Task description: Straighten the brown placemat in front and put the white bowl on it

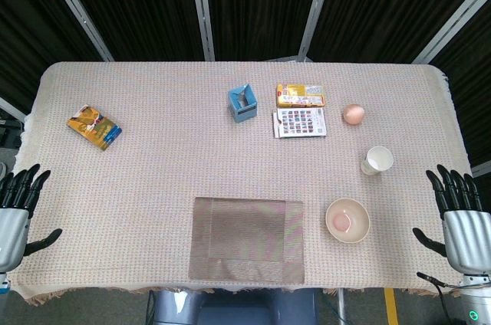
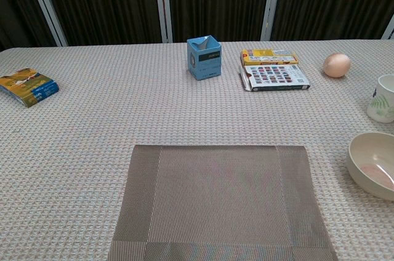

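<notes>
a woven beige tablecloth (image 1: 153, 179) covers the table, with dark curtains (image 1: 253, 3) and pale metal posts (image 1: 201, 7) behind it. the brown placemat (image 1: 248, 239) lies flat at the near edge, its sides roughly square to the table front, and nothing rests on it. the white bowl (image 1: 347, 221) sits upright just right of the placemat, not touching it, a pinkish patch inside. beyond the bowl stands a white cup (image 1: 377, 160), and farther back an egg (image 1: 353, 113). near the table's middle back are a blue box (image 1: 242, 104), a yellow packet (image 1: 300, 95) and a patterned card (image 1: 299, 123) touching the packet's near side. a small book (image 1: 94, 127) lies alone at the left. a wide bare stretch separates the placemat from the back row. only the head view shows the hands: the left hand (image 1: 17, 206) and right hand (image 1: 460, 214) hover at the table's 2 side edges, fingers spread apart and holding nothing. the chest view shows the cup's leafy print (image 2: 381, 108).
</notes>
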Robot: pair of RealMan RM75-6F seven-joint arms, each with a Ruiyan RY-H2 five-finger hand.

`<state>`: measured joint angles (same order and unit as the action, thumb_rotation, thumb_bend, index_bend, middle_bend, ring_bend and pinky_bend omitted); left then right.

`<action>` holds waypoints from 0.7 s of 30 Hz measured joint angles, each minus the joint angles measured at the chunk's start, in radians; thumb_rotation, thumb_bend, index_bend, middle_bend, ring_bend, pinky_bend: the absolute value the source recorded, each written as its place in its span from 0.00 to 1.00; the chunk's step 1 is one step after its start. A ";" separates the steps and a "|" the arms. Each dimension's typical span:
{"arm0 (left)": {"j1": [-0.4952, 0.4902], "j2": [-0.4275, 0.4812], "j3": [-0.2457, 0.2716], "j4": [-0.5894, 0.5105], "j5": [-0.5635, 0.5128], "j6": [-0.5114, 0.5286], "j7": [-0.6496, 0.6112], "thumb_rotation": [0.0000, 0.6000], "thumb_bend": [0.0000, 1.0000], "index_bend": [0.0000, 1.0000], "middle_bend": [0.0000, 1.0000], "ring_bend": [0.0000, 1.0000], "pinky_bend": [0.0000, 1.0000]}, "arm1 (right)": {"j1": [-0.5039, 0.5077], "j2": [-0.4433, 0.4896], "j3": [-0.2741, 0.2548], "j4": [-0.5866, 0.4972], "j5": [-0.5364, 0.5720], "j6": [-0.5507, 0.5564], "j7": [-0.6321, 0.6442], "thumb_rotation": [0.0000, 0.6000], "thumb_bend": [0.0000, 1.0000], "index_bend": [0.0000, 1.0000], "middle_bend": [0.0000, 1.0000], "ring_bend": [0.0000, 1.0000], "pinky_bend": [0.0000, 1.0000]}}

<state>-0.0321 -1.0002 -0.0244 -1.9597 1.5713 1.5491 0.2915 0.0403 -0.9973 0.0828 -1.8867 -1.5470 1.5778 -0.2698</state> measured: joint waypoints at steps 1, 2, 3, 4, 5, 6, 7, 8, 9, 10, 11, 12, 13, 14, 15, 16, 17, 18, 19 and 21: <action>0.000 0.002 0.001 -0.001 -0.001 -0.001 -0.003 1.00 0.00 0.00 0.00 0.00 0.00 | 0.000 0.000 0.000 -0.001 0.001 -0.001 0.000 1.00 0.00 0.00 0.00 0.00 0.00; 0.000 0.003 0.001 -0.002 -0.001 -0.001 -0.005 1.00 0.00 0.00 0.00 0.00 0.00 | 0.001 0.001 0.000 -0.002 0.001 -0.003 0.000 1.00 0.00 0.00 0.00 0.00 0.00; 0.000 0.004 0.001 -0.003 -0.002 -0.001 -0.007 1.00 0.00 0.00 0.00 0.00 0.00 | 0.001 0.001 -0.001 -0.002 0.001 -0.005 -0.001 1.00 0.00 0.00 0.00 0.00 0.00; 0.001 0.005 0.002 -0.003 -0.001 -0.001 -0.008 1.00 0.00 0.00 0.00 0.00 0.00 | 0.001 0.001 -0.002 -0.002 0.001 -0.007 -0.001 1.00 0.00 0.00 0.00 0.00 0.00; 0.001 0.006 0.003 -0.003 -0.001 -0.001 -0.009 1.00 0.00 0.00 0.00 0.00 0.00 | 0.002 0.001 -0.003 -0.003 0.001 -0.009 -0.002 1.00 0.00 0.00 0.00 0.00 0.00; 0.002 0.007 0.004 -0.003 -0.001 -0.001 -0.009 1.00 0.00 0.00 0.00 0.00 0.00 | 0.003 0.001 -0.005 -0.004 0.000 -0.014 -0.002 1.00 0.00 0.00 0.00 0.00 0.00; 0.003 0.007 0.005 -0.004 -0.001 -0.002 -0.010 1.00 0.00 0.00 0.00 0.00 0.00 | 0.004 0.001 -0.008 -0.005 -0.002 -0.019 -0.002 1.00 0.00 0.00 0.00 0.00 0.00; 0.003 0.008 0.006 -0.005 -0.001 -0.003 -0.012 1.00 0.00 0.00 0.00 0.00 0.00 | 0.005 0.002 -0.011 -0.006 -0.004 -0.025 -0.001 1.00 0.00 0.00 0.00 0.00 0.00; 0.003 0.010 0.007 -0.007 -0.001 -0.003 -0.015 1.00 0.00 0.00 0.00 0.00 0.00 | 0.007 0.003 -0.016 -0.008 -0.007 -0.036 0.001 1.00 0.00 0.00 0.00 0.00 0.00; 0.003 0.011 0.007 -0.011 0.000 -0.003 -0.018 1.00 0.00 0.00 0.00 0.00 0.00 | 0.009 0.003 -0.021 -0.009 -0.009 -0.045 0.004 1.00 0.00 0.00 0.00 0.00 0.00; 0.003 0.012 0.007 -0.012 0.003 -0.003 -0.019 1.00 0.00 0.00 0.00 0.00 0.00 | 0.011 0.004 -0.026 -0.009 -0.012 -0.055 0.007 1.00 0.00 0.00 0.00 0.00 0.00; 0.002 0.013 0.007 -0.013 0.006 -0.002 -0.019 1.00 0.00 0.00 0.00 0.00 0.00 | 0.015 0.004 -0.033 -0.010 -0.015 -0.072 0.010 1.00 0.00 0.00 0.00 0.00 0.00; 0.002 0.013 0.008 -0.013 0.010 -0.001 -0.018 1.00 0.00 0.00 0.00 0.00 0.00 | 0.018 0.004 -0.039 -0.010 -0.017 -0.086 0.013 1.00 0.00 0.00 0.00 0.00 0.00; 0.002 0.013 0.009 -0.013 0.010 -0.003 -0.017 1.00 0.00 0.00 0.00 0.00 0.00 | 0.022 0.004 -0.046 -0.011 -0.019 -0.103 0.015 1.00 0.00 0.00 0.00 0.00 0.00; 0.001 0.013 0.010 -0.013 0.010 -0.006 -0.016 1.00 0.00 0.00 0.00 0.00 0.00 | 0.028 0.002 -0.057 -0.012 -0.023 -0.128 0.019 1.00 0.00 0.00 0.00 0.00 0.00; 0.000 0.012 0.011 -0.012 0.009 -0.011 -0.015 1.00 0.00 0.00 0.00 0.00 0.00 | 0.033 0.001 -0.065 -0.014 -0.026 -0.148 0.022 1.00 0.00 0.00 0.00 0.00 0.00; -0.001 0.012 0.012 -0.011 0.008 -0.014 -0.014 1.00 0.00 0.00 0.00 0.00 0.00 | 0.038 0.000 -0.075 -0.015 -0.029 -0.170 0.025 1.00 0.00 0.00 0.00 0.00 0.00; -0.001 0.011 0.012 -0.009 0.004 -0.015 -0.013 1.00 0.00 0.00 0.00 0.00 0.00 | 0.045 -0.003 -0.089 -0.015 -0.034 -0.202 0.029 1.00 0.00 0.01 0.00 0.00 0.00; -0.002 0.011 0.011 -0.007 -0.002 -0.017 -0.013 1.00 0.00 0.00 0.00 0.00 0.00 | 0.052 -0.007 -0.100 -0.014 -0.039 -0.228 0.031 1.00 0.00 0.02 0.00 0.00 0.00; -0.003 0.010 0.008 -0.005 -0.013 -0.019 -0.014 1.00 0.00 0.00 0.00 0.00 0.00 | 0.068 -0.020 -0.124 -0.005 -0.050 -0.287 0.029 1.00 0.00 0.05 0.00 0.00 0.00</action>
<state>-0.0348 -0.9902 -0.0167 -1.9644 1.5578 1.5305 0.2775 0.1082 -1.0172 -0.0415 -1.8922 -1.5971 1.2906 -0.2412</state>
